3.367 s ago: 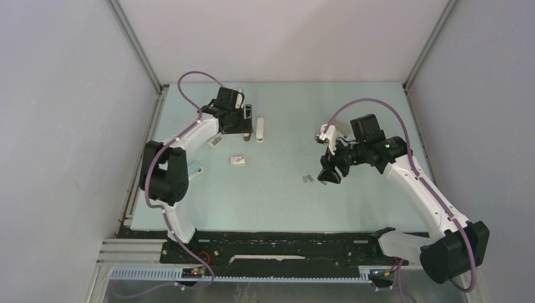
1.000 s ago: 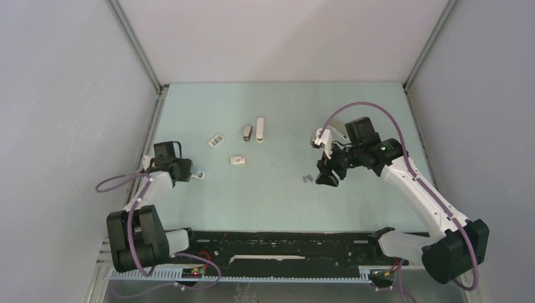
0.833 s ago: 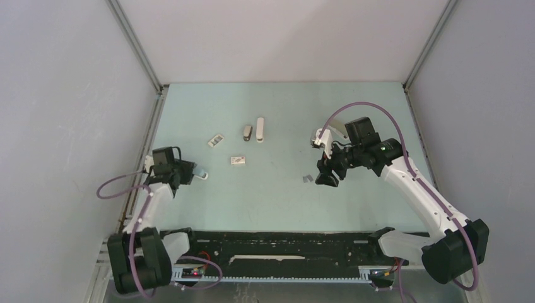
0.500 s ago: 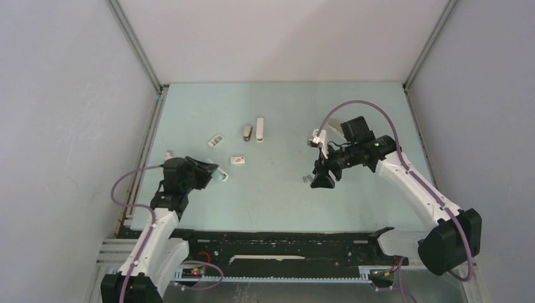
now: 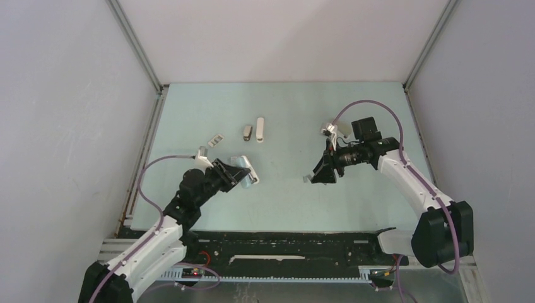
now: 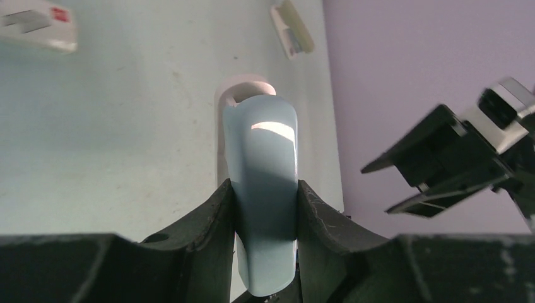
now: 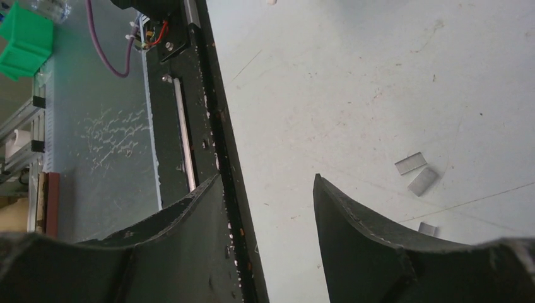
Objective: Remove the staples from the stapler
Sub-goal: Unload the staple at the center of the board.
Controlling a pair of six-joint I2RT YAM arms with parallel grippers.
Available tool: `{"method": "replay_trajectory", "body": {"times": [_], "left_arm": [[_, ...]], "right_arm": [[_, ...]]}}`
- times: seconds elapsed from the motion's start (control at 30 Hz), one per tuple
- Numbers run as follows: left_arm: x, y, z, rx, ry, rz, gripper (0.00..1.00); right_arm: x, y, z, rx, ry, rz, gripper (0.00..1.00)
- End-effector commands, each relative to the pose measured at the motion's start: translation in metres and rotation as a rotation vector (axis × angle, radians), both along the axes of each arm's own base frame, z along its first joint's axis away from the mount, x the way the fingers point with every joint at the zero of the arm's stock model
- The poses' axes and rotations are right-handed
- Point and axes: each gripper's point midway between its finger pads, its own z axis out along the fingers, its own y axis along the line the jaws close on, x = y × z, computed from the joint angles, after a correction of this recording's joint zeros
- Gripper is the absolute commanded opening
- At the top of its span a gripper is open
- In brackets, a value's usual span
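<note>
Unloading is judged part done: staples are seen loose beside the empty, parted right gripper; a light blue stapler is clamped by the left gripper.

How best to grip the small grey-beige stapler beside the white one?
Across its long sides at mid-body, probably from above: the small grey-beige stapler lies flat, lengthwise near-to-far. The slim white stapler lies close alongside, so one jaw must fit that gap.
</note>
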Motion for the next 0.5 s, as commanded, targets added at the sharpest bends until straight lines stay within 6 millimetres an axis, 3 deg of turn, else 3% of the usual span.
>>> {"method": "replay_trajectory", "body": {"times": [0.0, 0.27, 0.47], "left_arm": [[0.004, -0.020, 0.042, -0.045, -0.244, -0.066, 0.00], [-0.004, -0.055, 0.084, -0.122, -0.448, -0.193, 0.00], [-0.016, -0.087, 0.117, -0.173, -0.580, -0.320, 0.00]], "right_arm": [[0.009, 0.005, 0.008, 0.075, -0.014, -0.032, 0.64], [0.001, 0.017, 0.012, 0.225, 0.071, 0.033, 0.68], [-0.005, 0.025, 0.026, 0.320, 0.078, 0.075, 0.71]]}}
